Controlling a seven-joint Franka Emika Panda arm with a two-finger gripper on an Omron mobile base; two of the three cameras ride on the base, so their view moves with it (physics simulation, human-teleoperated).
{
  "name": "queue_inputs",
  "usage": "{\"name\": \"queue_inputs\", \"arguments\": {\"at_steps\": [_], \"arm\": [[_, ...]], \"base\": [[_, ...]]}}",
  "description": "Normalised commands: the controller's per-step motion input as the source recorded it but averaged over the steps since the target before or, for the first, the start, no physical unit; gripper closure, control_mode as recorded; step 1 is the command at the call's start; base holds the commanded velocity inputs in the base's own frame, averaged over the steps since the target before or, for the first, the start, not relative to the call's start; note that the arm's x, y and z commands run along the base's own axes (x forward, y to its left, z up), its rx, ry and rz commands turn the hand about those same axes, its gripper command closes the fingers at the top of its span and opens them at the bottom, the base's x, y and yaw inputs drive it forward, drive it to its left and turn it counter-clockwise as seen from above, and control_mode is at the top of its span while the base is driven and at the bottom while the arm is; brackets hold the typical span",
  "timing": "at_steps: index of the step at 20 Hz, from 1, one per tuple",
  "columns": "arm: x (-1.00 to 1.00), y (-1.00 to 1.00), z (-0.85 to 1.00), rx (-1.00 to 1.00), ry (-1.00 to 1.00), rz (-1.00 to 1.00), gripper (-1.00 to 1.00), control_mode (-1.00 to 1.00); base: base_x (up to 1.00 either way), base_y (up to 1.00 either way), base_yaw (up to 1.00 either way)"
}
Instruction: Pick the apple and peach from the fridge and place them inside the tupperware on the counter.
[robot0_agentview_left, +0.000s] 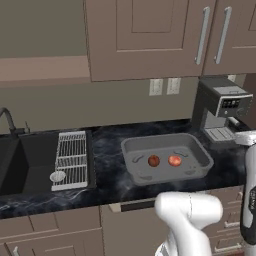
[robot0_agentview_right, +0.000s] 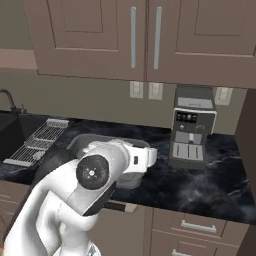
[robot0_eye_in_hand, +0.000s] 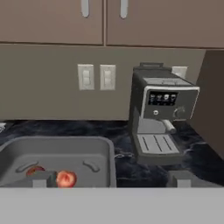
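The apple (robot0_agentview_left: 153, 160) and peach (robot0_agentview_left: 174, 160) lie apart in the tupperware (robot0_agentview_left: 200, 152); the end effector (robot0_eye_in_hand: 109, 180) (fingers wide, empty) sits beside them.

Taupe wall cabinets (robot0_agentview_left: 145, 35), wall outlets (robot0_eye_in_hand: 96, 77), beige backsplash (robot0_agentview_left: 100, 102).

The table (robot0_agentview_left: 107, 150) looked like polished black stone with white veining and a soft sheen. The tupperware (robot0_agentview_left: 200, 152) read as smooth matt grey plastic. In it, the apple (robot0_agentview_left: 153, 160) had a dull dark red-brown skin, and the peach (robot0_agentview_left: 174, 160) a brighter orange-red skin with a pale patch. The wire rack (robot0_agentview_left: 71, 159) looked like thin pale metal. The sink (robot0_agentview_left: 30, 162) was matt black. The coffee machine (robot0_eye_in_hand: 159, 113) showed brushed grey metal panels and a dark glossy display. The cabinet doors (robot0_agentview_right: 145, 35) were flat, matt taupe with satin metal bar handles (robot0_agentview_right: 133, 37).
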Motion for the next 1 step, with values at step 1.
{"name": "queue_inputs", "arguments": {"at_steps": [1], "arm": [[-0.14, -0.04, 0.88, 0.0, -0.13, 0.0, -1.0, -1.0]], "base": [[0.0, 0.0, 0.0]]}}
